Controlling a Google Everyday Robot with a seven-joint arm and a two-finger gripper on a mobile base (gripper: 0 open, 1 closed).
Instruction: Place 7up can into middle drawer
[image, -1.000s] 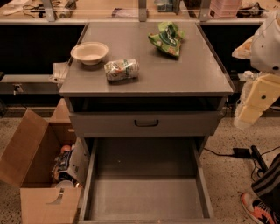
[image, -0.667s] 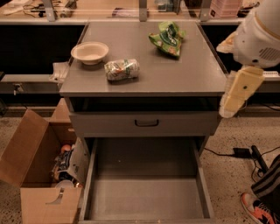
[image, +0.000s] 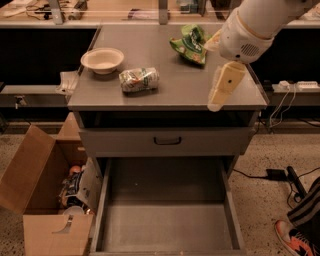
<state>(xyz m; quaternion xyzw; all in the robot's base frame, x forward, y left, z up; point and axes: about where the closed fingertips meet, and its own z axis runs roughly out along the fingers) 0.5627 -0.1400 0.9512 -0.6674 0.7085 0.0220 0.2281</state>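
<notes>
Gripper hangs over the counter's right edge (grip: cannot tell); 7up can lies beside bowl; middle drawer open.

The 7up can is glossy printed metal; the middle drawer — matt grey metal, smooth. The gripper — smooth cream plastic — hangs over the right front of the cabinet top.

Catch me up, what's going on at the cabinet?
The gripper hangs over the right side of the cabinet top, well apart from the 7up can. The can lies on its side beside the bowl. The middle drawer stands pulled open below, and the can is not yet in it.
</notes>
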